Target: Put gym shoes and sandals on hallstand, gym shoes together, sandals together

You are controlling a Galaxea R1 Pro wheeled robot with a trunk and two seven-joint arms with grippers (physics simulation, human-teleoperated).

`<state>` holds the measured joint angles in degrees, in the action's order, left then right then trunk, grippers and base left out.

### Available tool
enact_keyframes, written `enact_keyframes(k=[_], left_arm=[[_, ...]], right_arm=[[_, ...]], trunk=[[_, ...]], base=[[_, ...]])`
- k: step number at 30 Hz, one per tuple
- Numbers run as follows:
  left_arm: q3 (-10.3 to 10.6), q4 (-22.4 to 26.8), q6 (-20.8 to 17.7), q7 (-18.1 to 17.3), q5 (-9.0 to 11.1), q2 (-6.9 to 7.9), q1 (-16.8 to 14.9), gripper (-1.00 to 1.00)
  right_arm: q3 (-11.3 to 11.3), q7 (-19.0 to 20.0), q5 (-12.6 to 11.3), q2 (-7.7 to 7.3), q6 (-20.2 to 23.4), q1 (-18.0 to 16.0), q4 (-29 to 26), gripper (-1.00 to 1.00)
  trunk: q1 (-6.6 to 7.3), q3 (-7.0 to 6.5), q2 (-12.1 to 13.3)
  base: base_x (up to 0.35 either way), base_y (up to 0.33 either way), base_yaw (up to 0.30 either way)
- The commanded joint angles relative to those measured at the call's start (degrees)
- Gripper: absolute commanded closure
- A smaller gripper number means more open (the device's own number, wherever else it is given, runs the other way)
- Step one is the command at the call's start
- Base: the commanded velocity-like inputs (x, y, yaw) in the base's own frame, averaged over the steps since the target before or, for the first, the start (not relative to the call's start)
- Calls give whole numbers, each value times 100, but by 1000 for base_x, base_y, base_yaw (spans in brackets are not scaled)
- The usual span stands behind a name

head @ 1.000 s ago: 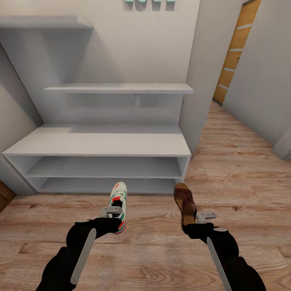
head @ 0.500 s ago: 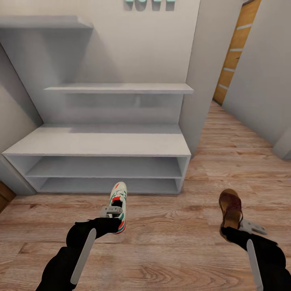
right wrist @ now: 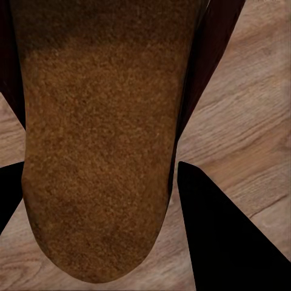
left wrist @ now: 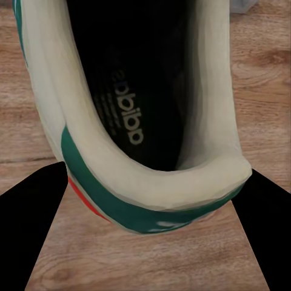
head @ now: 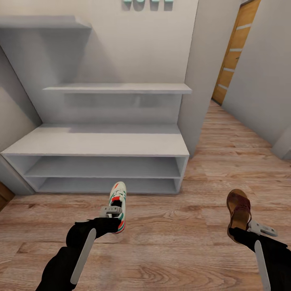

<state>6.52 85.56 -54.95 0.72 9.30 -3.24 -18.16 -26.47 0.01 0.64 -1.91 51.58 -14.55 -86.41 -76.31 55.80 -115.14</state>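
In the lower middle of the head view, the left gripper [head: 115, 221] is closed on the heel of a white gym shoe [head: 118, 204] with green stripes, and the toe points toward the hallstand [head: 97, 144]. In the left wrist view the heel collar of the gym shoe [left wrist: 151, 182] sits between the two dark fingers [left wrist: 33, 218].

At the lower right, the right gripper [head: 241, 231] grips the heel end of a brown sandal [head: 238, 208] above the corridor floor [head: 169, 242]. In the right wrist view the tan footbed of the sandal [right wrist: 97, 151] lies between the fingers [right wrist: 224, 230].

The hallstand stands in the middle left, with its shelves bare, and the mint letters [head: 147, 4] are at the top edge. A wooden door [head: 236, 48] shows at the upper right.
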Motion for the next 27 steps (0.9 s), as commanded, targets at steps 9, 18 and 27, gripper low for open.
enact_keyframes(k=[9, 18, 27], left_arm=[[7, 5, -25, 7, 23, -9, -3, 100], [7, 5, -20, 7, 23, -10, -3, 100], [7, 5, -21, 7, 19, -4, -3, 100]], right_arm=[[2, -10, -3, -2, 28, -3, -10, 100], [2, -10, 17, -2, 28, -3, -8, 100], [2, -29, 169, 34, 28, -3, -6, 100]], trunk=[[-109, 94, -203], [-307, 256, -564], [-504, 418, -925]], base=[[0, 0, 0], [0, 0, 0], [0, 0, 0]])
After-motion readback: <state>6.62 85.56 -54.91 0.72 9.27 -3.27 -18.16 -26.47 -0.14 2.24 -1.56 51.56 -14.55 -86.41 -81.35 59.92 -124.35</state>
